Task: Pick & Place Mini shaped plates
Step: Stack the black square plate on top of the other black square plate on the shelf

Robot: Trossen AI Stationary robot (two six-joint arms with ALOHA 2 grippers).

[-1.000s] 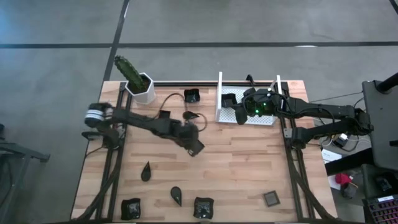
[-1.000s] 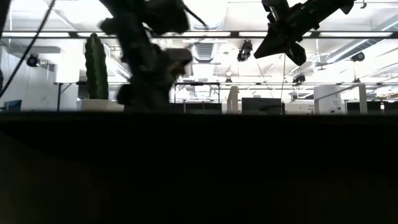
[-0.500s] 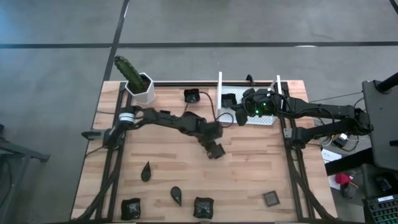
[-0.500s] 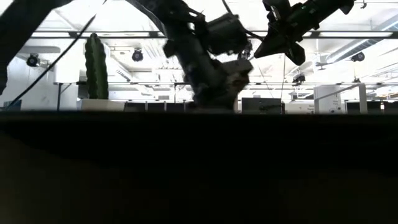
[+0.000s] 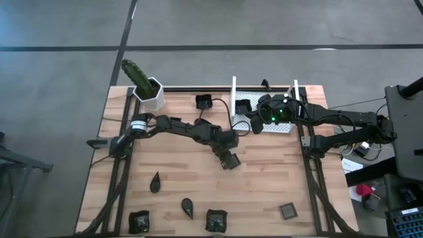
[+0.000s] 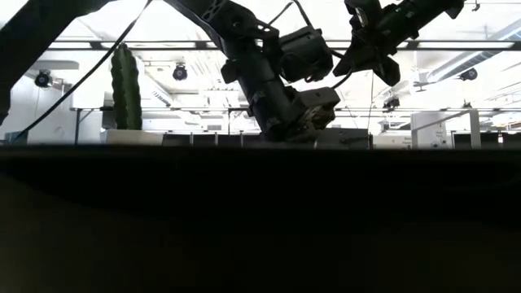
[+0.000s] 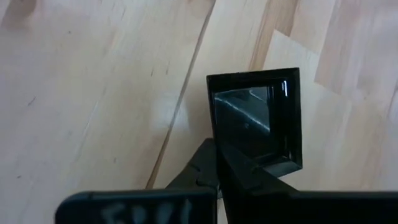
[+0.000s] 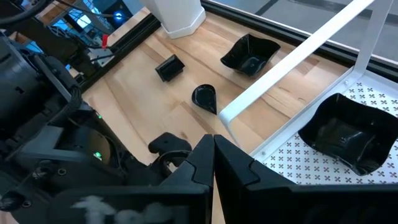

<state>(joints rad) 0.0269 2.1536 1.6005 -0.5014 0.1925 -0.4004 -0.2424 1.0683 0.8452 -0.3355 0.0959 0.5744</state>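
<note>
My left gripper has its fingers pinched on a square mini plate by its rim, mid-surface, heading right toward the white tray; right gripper fingers closed, empty, waiting over it

Finishes, table and dishes
Table: pale matt wood planks. Square plate: glossy black, mirror-like, just above table. Tray: white perforated metal, matt.

Wood table, mini plates, white tray, cactus pot
</note>
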